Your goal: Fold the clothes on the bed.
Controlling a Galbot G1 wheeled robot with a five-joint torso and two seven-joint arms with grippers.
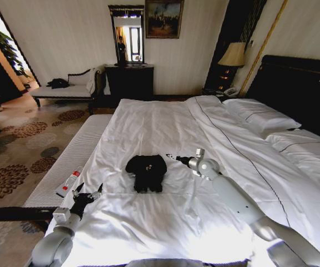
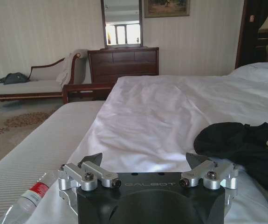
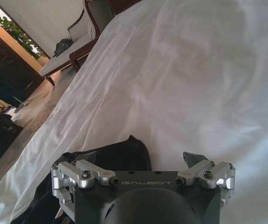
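Bottle [image 1: 68,183] beside left gripper [image 1: 88,194]

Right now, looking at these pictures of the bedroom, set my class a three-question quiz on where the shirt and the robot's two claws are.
1. True or false: the black T-shirt lies spread flat, sleeves out.
2. Which claw is nearer the plastic bottle? A) left claw B) right claw
3. Fill in: the T-shirt rests on the white ____, between the two claws.

Key
1. True: it is laid out in a T-shirt shape.
2. A: the bottle lies on the bench beside the left claw.
3. bed. Both claws are open and hold nothing.
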